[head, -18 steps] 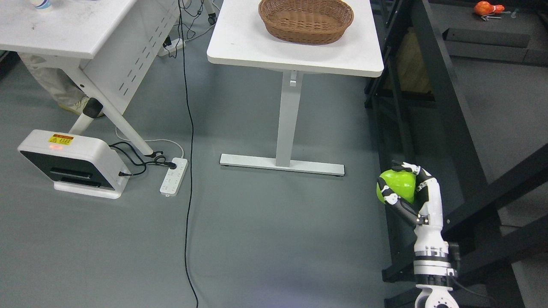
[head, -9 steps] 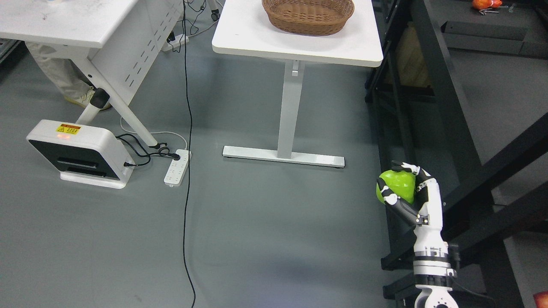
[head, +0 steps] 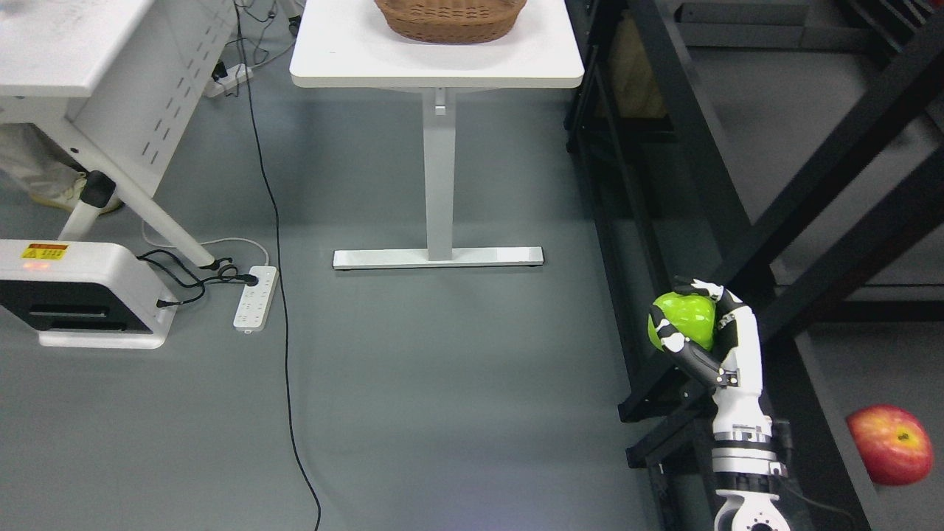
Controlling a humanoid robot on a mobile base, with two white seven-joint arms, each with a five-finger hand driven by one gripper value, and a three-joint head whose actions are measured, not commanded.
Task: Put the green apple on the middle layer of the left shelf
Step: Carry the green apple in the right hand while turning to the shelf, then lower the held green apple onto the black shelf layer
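My right hand (head: 689, 318) rises from the bottom right edge and is shut on a bright green apple (head: 687, 318), held up in the air beside the front of a black metal shelf (head: 708, 147). Black and white fingers (head: 667, 333) curl around the apple's sides and top. The shelf's grey boards and black beams fill the right part of the head view. My left arm does not show.
A red apple (head: 891, 443) lies on a shelf board at the lower right. A white table (head: 435, 66) carries a wicker basket (head: 450, 18) at the top. A black cable (head: 276, 258), a power strip (head: 254, 297) and a white device (head: 70, 291) lie on the grey floor at left.
The whole picture has shifted left, so the camera has turned toward the shelf; the red apple has come into view. The hand keeps the same hold on the green apple.
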